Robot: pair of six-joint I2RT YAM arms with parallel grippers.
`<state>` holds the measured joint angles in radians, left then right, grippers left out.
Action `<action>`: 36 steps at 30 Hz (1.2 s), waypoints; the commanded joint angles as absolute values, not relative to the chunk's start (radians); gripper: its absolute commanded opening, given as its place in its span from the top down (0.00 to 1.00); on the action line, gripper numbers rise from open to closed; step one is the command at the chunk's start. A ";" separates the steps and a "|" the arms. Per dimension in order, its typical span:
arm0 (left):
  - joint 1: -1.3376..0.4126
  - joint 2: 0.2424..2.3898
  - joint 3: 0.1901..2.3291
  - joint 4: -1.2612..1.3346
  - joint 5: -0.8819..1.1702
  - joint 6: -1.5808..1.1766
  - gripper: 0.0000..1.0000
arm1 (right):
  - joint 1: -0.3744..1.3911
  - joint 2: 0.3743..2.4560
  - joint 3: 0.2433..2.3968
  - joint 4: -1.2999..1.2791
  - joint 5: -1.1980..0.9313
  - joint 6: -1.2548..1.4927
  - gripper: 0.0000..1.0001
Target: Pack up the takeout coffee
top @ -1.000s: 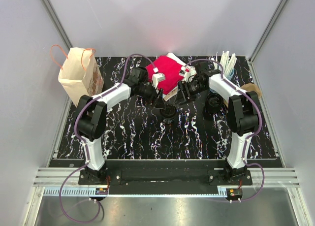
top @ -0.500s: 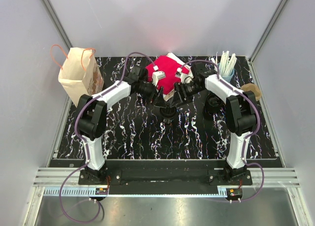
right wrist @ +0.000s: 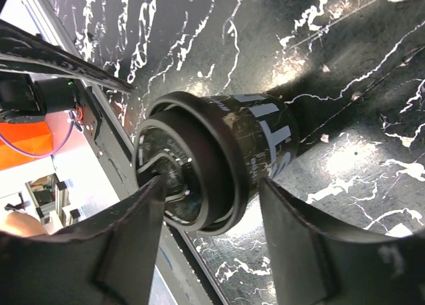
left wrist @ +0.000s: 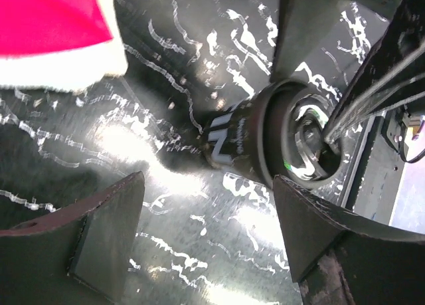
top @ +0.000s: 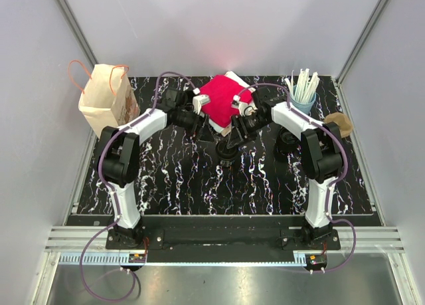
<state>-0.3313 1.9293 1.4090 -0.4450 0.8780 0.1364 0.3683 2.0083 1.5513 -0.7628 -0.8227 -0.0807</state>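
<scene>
Cup (top: 227, 152): black, lidded, upright mid-table (top: 172, 185).
Right gripper (right wrist: 211, 199): jaws partly apart, astride the lid rim; whether they touch it cannot be told.
Left gripper (left wrist: 207, 185): jaws wide apart, empty, just beside the Cup.
Bag (top: 106, 102): far left, well apart.
Handling: grip squarely, likely below the lid; keep upright.
</scene>
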 commanded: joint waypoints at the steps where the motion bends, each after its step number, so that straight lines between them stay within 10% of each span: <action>1: -0.331 1.925 1.394 -0.399 0.903 0.147 0.20 | 0.376 2.026 1.565 -0.750 -0.811 -0.086 0.40; 36: -0.333 1.982 1.362 -0.397 1.107 0.143 0.25 | 0.413 2.063 1.614 -0.818 -0.767 -0.193 0.51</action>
